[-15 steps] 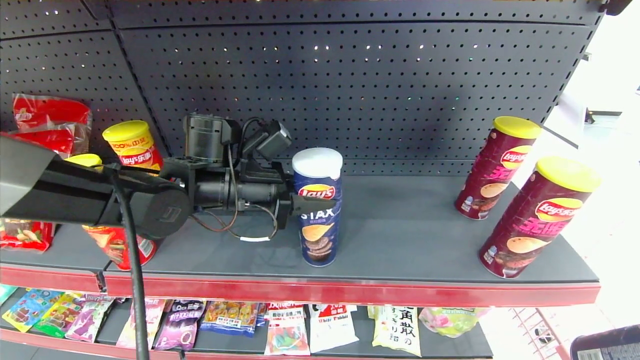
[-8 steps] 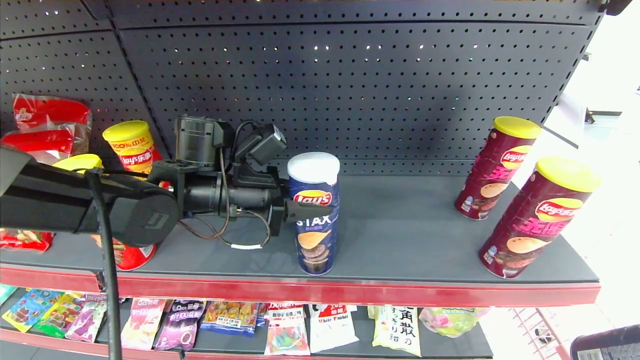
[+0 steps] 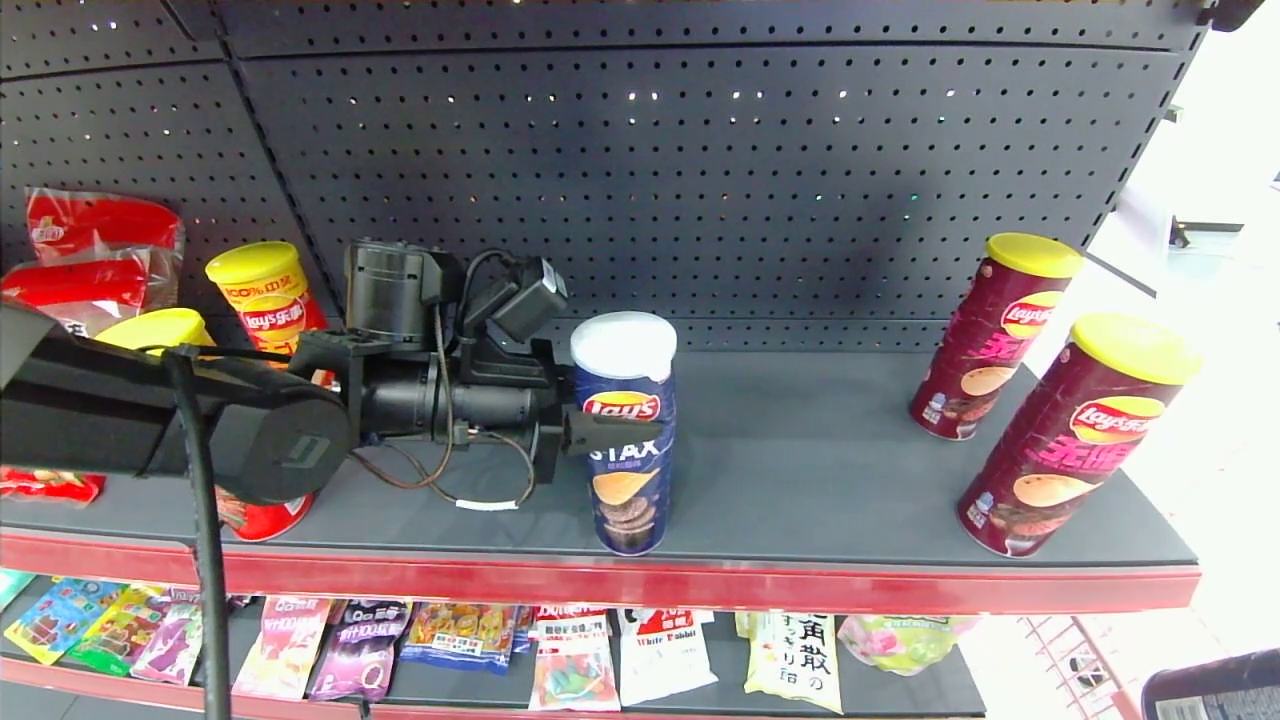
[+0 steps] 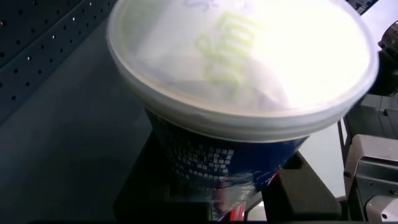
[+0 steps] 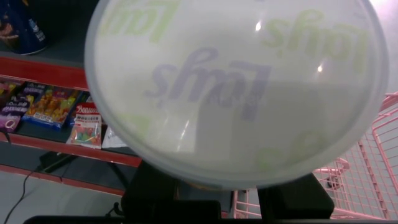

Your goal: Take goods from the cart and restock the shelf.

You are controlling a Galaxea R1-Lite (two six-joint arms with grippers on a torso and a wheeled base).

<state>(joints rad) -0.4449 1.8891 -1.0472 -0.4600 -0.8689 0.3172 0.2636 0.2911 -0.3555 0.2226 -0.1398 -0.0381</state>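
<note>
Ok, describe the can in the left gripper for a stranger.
Find the grey shelf with the red edge. At its middle front is the blue can, in the left gripper. It has a white lid; the other cans on the shelf have yellow ones.

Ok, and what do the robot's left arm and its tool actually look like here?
The left arm is matte black, with a rounded joint housing bearing a small square mark. A cylindrical black block and a boxy camera sit on the wrist. Thin brown and black cables loop below it, one with a white band. The left tool has flat black fingers.
</note>
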